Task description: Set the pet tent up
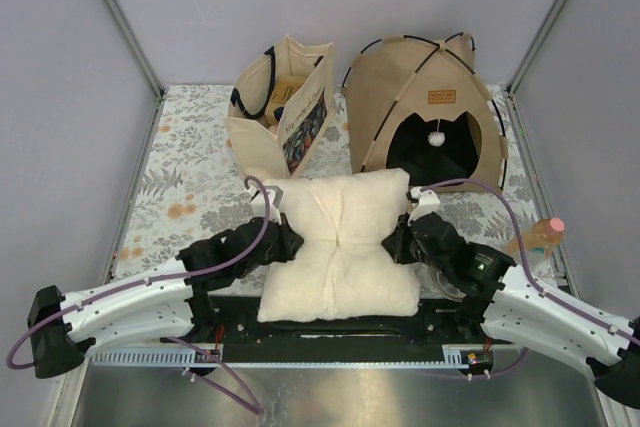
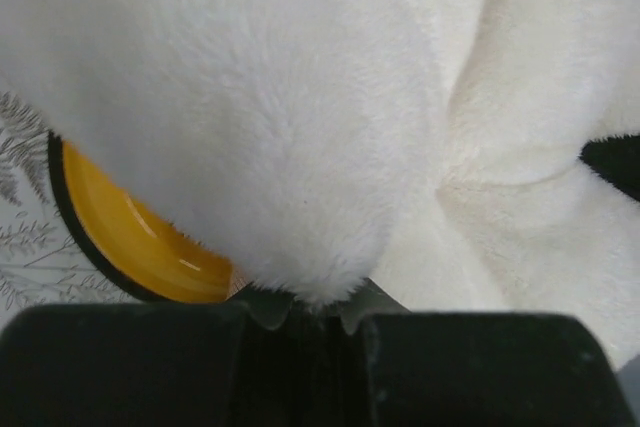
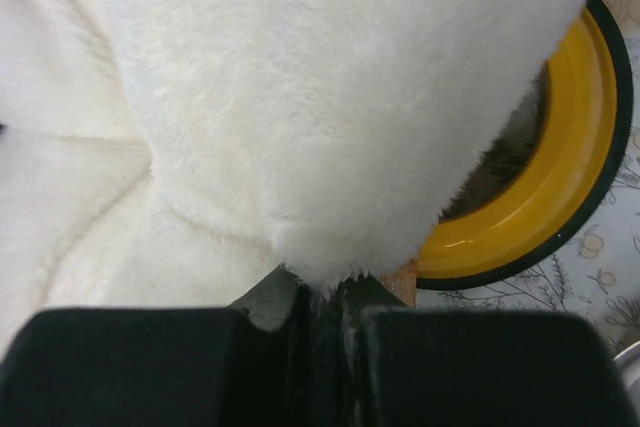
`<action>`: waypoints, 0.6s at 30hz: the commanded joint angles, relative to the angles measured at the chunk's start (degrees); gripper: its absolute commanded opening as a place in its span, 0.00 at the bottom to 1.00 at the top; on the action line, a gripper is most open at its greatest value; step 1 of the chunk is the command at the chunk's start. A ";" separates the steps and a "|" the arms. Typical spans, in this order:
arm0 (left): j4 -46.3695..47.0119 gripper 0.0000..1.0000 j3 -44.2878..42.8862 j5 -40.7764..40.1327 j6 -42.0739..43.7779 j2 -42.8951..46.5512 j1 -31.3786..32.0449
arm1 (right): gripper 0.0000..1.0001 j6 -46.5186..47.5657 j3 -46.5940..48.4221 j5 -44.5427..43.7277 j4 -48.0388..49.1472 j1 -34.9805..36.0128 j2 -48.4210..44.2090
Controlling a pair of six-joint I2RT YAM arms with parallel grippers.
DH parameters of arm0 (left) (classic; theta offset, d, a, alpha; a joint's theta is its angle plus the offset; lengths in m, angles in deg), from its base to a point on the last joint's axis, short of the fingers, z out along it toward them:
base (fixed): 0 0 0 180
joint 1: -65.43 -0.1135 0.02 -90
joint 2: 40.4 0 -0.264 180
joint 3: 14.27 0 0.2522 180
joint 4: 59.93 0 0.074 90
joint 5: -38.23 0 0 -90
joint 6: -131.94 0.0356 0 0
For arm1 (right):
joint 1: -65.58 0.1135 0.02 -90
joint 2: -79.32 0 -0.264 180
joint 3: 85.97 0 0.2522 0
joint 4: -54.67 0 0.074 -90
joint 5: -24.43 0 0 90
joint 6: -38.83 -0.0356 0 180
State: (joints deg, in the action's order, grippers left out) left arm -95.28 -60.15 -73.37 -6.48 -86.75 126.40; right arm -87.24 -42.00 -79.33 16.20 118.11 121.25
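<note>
Both grippers are clamped on the cream pillow (image 1: 338, 252): the left gripper (image 1: 288, 242) pinches its left flank and the right gripper (image 1: 398, 240) its right flank. In each wrist view, fur is bunched between nearly closed jaws. The pillow lies between the arms at the near edge, cinched at the waist where they hold it.

The pet tent (image 1: 420, 82) stands upright at the far right of the table (image 1: 190, 187), just beside the tote bag (image 1: 290, 112) on its left. It lies ahead of the pillow and a little to the right, so the right arm is nearer. Its broad side runs across the table, and its arched doorway (image 1: 435, 152), with the pompom (image 1: 436, 137) hanging in it, faces back toward the arm bases.

Whether the pillow is lifted clear of the table is hard to judge.
</note>
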 commanded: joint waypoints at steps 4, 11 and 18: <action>20.07 0.00 -12.08 20.97 12.64 -6.90 0.11 | 0.00 4.78 12.13 10.42 -1.82 0.11 -3.09; 23.17 0.00 -26.05 32.76 14.59 -22.45 0.20 | 0.00 1.10 19.96 -2.56 -18.78 0.11 -3.44; 28.08 0.00 -37.65 36.45 13.01 -37.75 1.96 | 0.00 -2.24 20.05 -14.70 -25.73 0.11 -6.68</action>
State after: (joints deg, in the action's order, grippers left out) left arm -81.00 -90.35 -46.77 7.68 -119.58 126.05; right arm -85.86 -24.18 -88.05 -9.57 117.85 115.83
